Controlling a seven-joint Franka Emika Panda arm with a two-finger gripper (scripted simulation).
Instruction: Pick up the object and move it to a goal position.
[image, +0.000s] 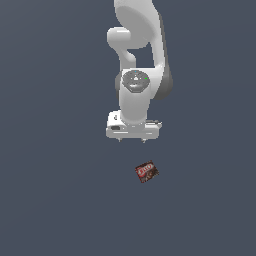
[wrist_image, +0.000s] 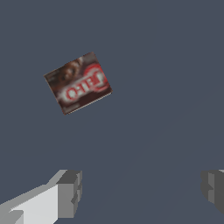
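Observation:
The object (image: 146, 171) is a small flat box, dark brown with a red panel and white lettering, lying flat and slightly rotated on the dark grey floor. The wrist view shows the object (wrist_image: 78, 83) from above, clear of the fingers. My gripper (image: 132, 140) hangs above the floor, behind the box and a little toward the exterior view's left of it. Its jaws stand wide open with nothing between them; in the wrist view my gripper (wrist_image: 141, 190) shows only bare floor between its two grey fingertips (wrist_image: 70, 192).
The white arm (image: 137, 60) rises behind the gripper. Plain dark grey floor (image: 60, 200) surrounds the box on all sides.

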